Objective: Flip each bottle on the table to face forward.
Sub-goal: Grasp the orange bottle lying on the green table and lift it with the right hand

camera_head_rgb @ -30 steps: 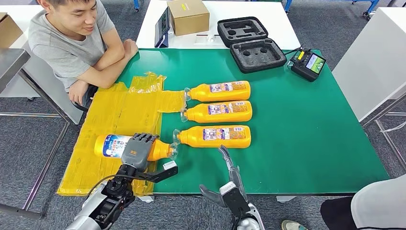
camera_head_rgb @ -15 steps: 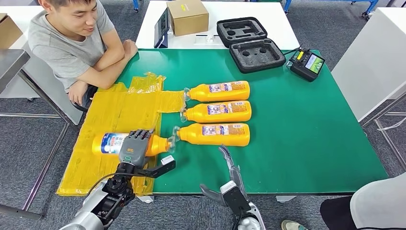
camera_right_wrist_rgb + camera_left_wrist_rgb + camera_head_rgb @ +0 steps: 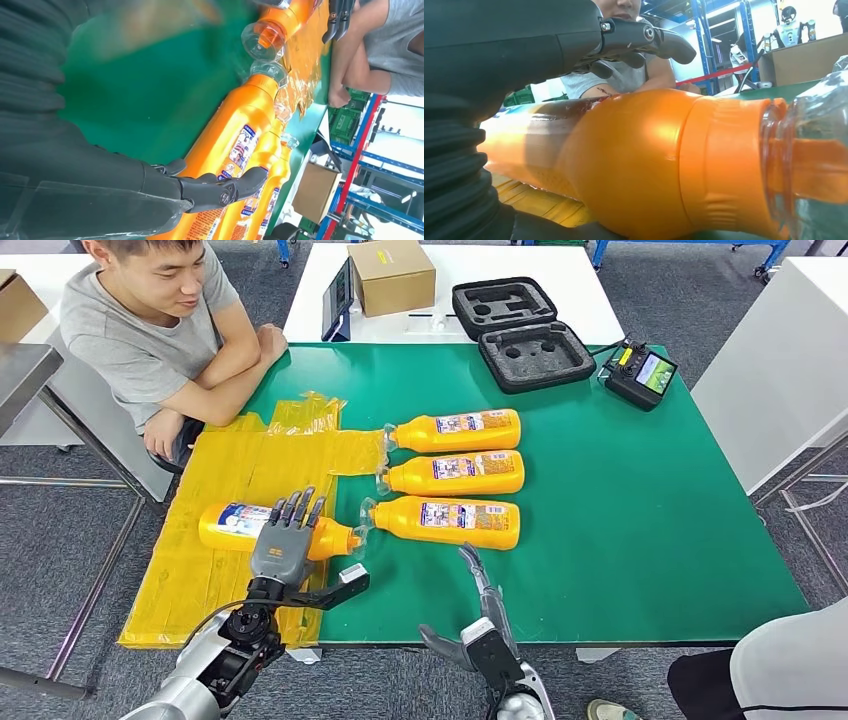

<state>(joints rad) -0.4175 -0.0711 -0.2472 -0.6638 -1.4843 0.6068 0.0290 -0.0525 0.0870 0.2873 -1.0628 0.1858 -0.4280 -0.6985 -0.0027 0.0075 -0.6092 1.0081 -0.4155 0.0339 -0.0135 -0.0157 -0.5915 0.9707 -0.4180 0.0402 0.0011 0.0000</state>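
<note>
Four orange bottles with clear caps lie on their sides. One bottle lies on the yellow plastic sheet with a blue and white label up and its cap pointing right. It looms large in the left wrist view. My left hand hovers over its middle with fingers straightened and spread, holding nothing. The other three bottles lie in a row on the green mat, caps to the left. My right hand is open at the table's front edge, near the closest bottle.
A person sits at the table's far left corner with arms on its edge. A black foam case, a handheld controller and a cardboard box sit at the back. Another person's knee shows at the right front.
My left hand's fingers have uncurled from the bottle on the yellow sheet and let it go. That bottle shifted slightly away from me. The right hand has not moved.
</note>
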